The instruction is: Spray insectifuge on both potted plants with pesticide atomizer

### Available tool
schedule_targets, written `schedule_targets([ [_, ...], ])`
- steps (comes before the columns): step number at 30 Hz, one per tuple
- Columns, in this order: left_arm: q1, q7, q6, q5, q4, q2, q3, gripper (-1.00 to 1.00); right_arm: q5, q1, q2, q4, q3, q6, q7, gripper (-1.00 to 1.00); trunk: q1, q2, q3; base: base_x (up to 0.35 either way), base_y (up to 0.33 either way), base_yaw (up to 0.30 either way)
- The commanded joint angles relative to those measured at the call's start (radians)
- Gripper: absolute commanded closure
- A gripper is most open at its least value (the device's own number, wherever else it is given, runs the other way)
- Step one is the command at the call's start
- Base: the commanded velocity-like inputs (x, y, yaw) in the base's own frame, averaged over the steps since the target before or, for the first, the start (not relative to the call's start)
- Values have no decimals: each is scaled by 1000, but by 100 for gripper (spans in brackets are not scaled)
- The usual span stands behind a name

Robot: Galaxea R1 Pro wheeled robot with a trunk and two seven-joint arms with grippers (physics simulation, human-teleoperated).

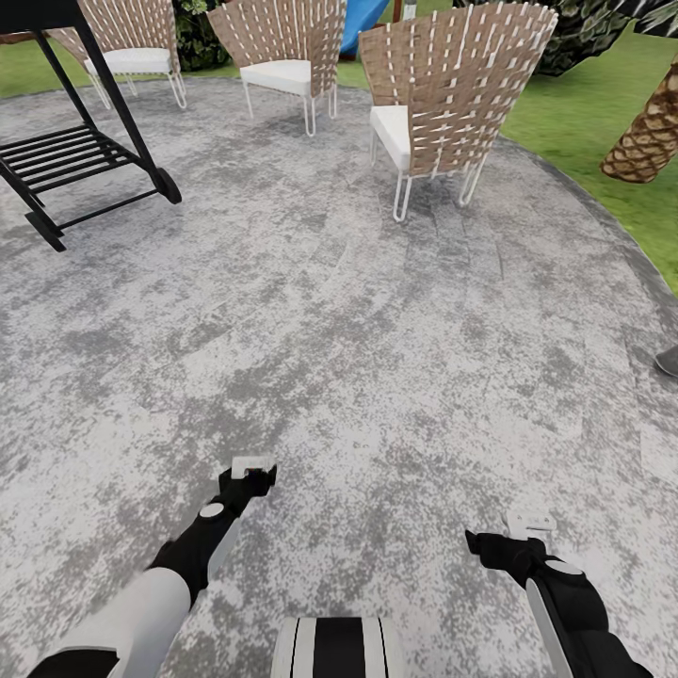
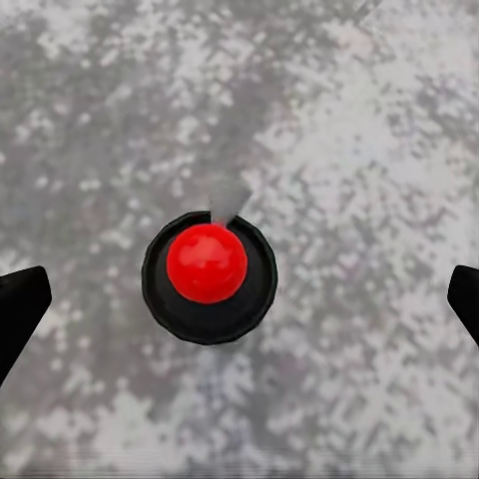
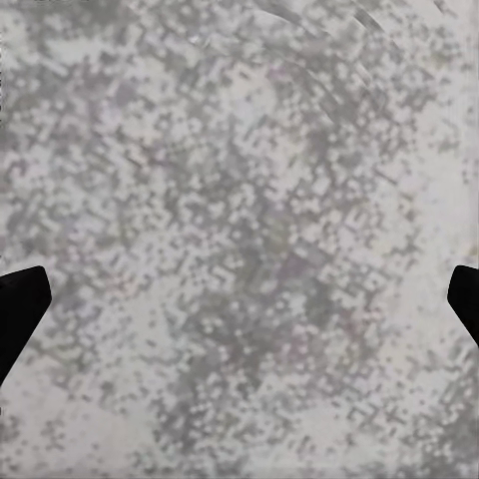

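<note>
Early stage, nothing picked up yet. Pesticide atomizer (image 2: 209,277) stands upright on the grey patio (image 1: 358,339), seen top-down w/ red top, right under left gripper (image 2: 239,299), centred betw. its wide-open jaws. Right gripper (image 3: 239,299) jaws also apart, empty. Left to do: descend, grab, find the potted plants & spray both.

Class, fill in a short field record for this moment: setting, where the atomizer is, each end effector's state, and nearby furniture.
setting: grey mottled patio, grass beyond
pesticide atomizer: seen from above in the left wrist view, upright on the paving, red top up
left end effector: open, fingertips apart either side of the atomizer, not touching it
right end effector: open, above bare paving
furniture: three woven chairs, black rack
potted plants: cannot tell
</note>
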State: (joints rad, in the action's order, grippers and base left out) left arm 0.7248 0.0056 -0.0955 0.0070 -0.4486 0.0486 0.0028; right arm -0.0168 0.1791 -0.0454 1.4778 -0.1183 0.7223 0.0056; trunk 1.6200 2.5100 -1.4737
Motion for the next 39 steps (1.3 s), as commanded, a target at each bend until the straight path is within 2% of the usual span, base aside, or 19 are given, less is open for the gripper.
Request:
schedule_targets([
  [1, 0, 1, -3, 1, 1, 0, 0, -100, -2, 0, 0, 1, 0, 5, 1, -100, 0, 0, -1, 0, 0, 0],
  [6, -1, 1, -4, 1, 1, 0, 0, -100, -2, 0, 1, 1, 1, 5, 1, -100, 2, 1, -21, 0, 0, 0],
  [25, 2, 0, -5, -4, -1, 0, -1, -100, -2, 0, -1, 34, 3, -2, 2, -100, 2, 1, -21, 0, 0, 0],
  [30, 2, 1, -15, -4, -1, -1, 0, -100, -2, 0, -1, 35, 3, -4, 1, -100, 4, 3, -41, 0, 0, 0],
  [39, 1, 1, -27, -3, -1, -8, 0, -100, -2, 0, 2, 34, 6, -4, 1, -100, 4, 3, -41, 0, 0, 0],
])
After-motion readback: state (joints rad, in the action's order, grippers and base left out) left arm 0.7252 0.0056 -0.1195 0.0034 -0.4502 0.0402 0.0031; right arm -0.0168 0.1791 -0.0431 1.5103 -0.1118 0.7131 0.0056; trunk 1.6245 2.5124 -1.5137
